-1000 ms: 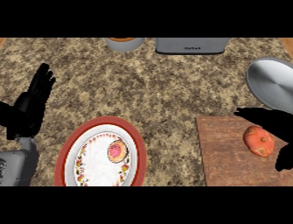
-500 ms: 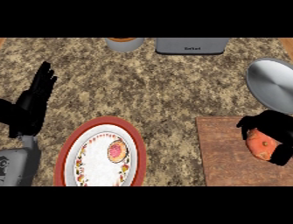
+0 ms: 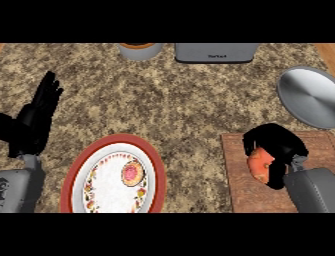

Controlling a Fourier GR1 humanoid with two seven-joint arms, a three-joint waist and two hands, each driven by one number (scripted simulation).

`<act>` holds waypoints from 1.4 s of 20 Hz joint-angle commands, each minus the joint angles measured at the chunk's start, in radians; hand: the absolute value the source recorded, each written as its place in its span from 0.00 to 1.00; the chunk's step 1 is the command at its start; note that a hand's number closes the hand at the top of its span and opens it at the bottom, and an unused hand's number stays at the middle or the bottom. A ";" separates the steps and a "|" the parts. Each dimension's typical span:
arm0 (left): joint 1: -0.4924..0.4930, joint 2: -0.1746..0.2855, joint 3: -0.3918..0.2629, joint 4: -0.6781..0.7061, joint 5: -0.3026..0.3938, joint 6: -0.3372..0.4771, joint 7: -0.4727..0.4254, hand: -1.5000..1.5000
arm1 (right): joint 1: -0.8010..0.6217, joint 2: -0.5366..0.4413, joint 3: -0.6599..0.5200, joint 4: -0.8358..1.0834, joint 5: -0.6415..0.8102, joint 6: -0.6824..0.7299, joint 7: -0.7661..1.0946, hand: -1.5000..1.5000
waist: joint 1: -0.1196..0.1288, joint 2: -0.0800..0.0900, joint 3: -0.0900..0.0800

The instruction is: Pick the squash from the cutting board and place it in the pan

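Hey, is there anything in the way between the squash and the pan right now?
Nothing visible does. The right hand has its fingers curled round the squash on the cutting board; the pan lies just past the board's far edge, only counter between.

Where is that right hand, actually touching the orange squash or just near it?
Touching. The head view shows the right hand curled round the squash on the cutting board.

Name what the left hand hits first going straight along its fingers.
Probably nothing: the left hand points toward the far edge over the counter, and the grey container stands well right of that line.
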 commanded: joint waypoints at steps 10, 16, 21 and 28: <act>0.021 -0.043 -0.034 -0.024 -0.016 0.019 -0.005 0.50 | -0.015 0.251 0.099 -0.430 0.063 -0.325 0.568 1.00 | 0.002 0.003 0.010; 0.001 0.004 0.005 -0.016 0.008 -0.016 0.007 0.50 | -0.117 0.253 -0.025 -0.500 0.084 -0.328 0.644 1.00 | 0.007 0.009 0.010; -0.020 -0.003 0.009 0.008 0.002 -0.004 0.005 0.50 | -0.235 0.203 -0.253 -0.403 -0.080 -0.401 0.566 1.00 | 0.013 0.013 0.010; -0.013 -0.012 -0.005 0.005 -0.008 -0.008 -0.006 0.50 | -0.291 0.032 -0.497 -0.129 -0.257 -0.499 0.388 1.00 | 0.017 0.015 0.011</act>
